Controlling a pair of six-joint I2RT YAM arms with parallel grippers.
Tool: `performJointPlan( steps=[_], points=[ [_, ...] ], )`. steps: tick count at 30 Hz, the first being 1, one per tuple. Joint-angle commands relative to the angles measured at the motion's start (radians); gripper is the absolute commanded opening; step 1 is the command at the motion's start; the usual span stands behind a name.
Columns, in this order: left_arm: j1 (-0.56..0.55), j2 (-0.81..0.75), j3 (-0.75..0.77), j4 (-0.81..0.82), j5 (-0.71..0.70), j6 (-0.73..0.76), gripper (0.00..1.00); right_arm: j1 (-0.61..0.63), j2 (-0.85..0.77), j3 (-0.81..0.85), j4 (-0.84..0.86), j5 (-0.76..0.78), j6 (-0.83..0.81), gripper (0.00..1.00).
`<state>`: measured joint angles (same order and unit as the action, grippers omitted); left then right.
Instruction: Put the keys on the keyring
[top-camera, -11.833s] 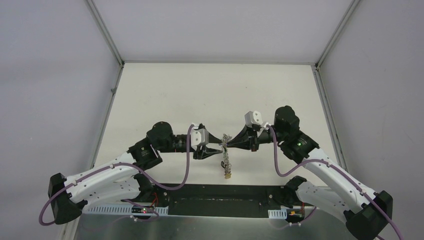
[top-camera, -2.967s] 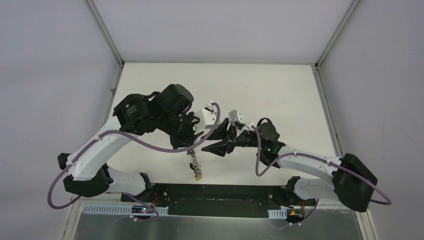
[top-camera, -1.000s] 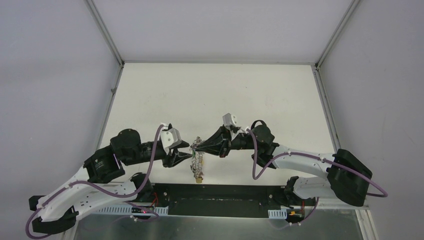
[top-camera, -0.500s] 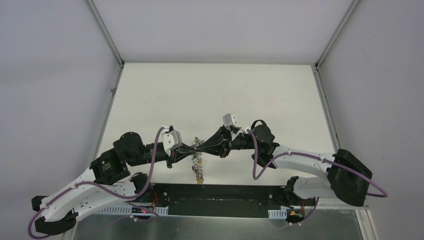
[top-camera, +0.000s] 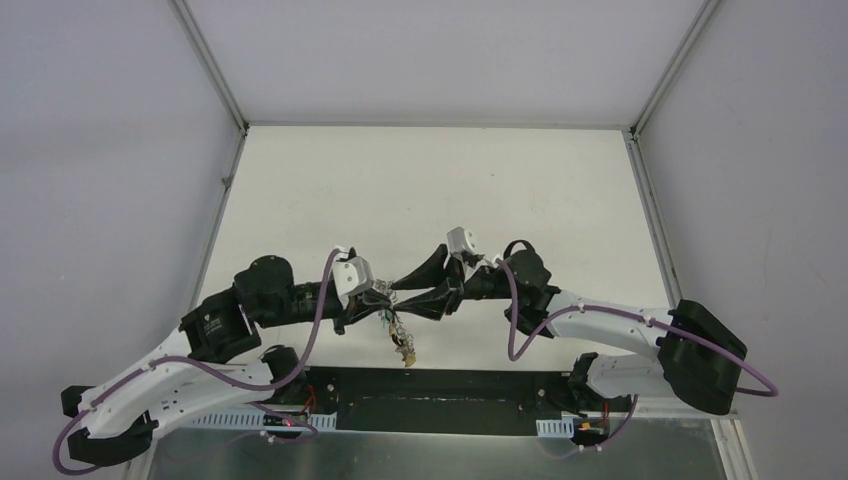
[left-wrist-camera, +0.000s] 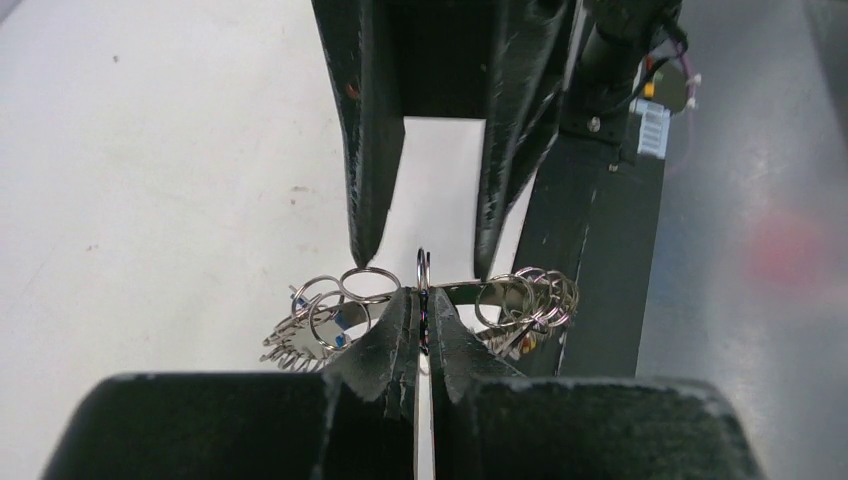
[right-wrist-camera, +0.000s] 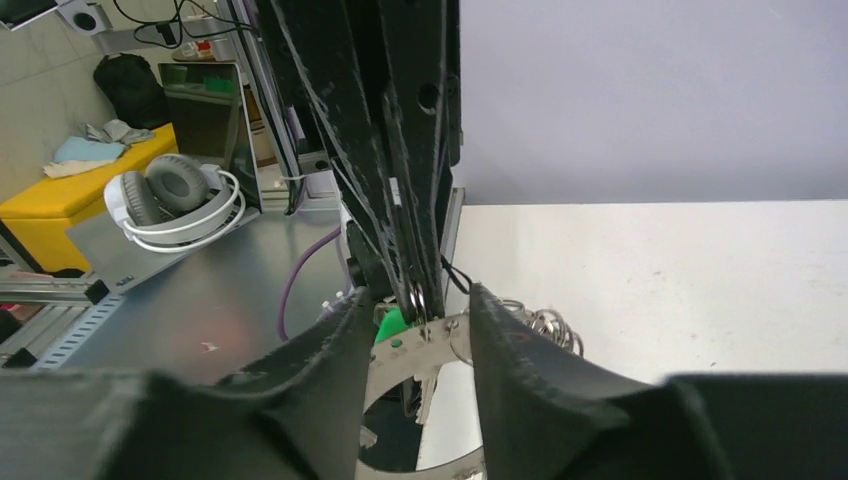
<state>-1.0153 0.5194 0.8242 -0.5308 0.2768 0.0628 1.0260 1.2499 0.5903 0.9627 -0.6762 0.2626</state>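
left claw (left-wrist-camera: 422, 318) pinched shut on the keyring (left-wrist-camera: 462, 290), held above the tabletop (top-camera: 300, 200) near edge | right claw (right-wrist-camera: 420, 325) spread around it | green-tagged key (right-wrist-camera: 390, 322) maybe threaded, hard to tell | risk: thin one-sided pinch, ring could twist or drop

**Work Surface**

The table (top-camera: 430, 180) is a flat off-white panel filling the centre of the top view. Metal rails (top-camera: 430, 125) border its far, left and right edges. A black plate (top-camera: 440, 385) spans its lower edge.
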Motion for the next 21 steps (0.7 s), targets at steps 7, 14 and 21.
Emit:
performJointPlan(
  steps=[7,14,21],
  points=[
    [-0.005,0.236,0.294,-0.286,-0.004,0.158,0.00,0.004,-0.119,-0.009,-0.048,0.051,-0.063,0.60],
    [-0.006,0.416,0.532,-0.542,-0.023,0.235,0.00,0.003,-0.173,-0.016,-0.149,0.083,-0.114,0.60],
    [-0.005,0.561,0.708,-0.760,-0.094,0.243,0.00,0.004,-0.153,-0.005,-0.162,0.098,-0.112,0.54]
  ],
)
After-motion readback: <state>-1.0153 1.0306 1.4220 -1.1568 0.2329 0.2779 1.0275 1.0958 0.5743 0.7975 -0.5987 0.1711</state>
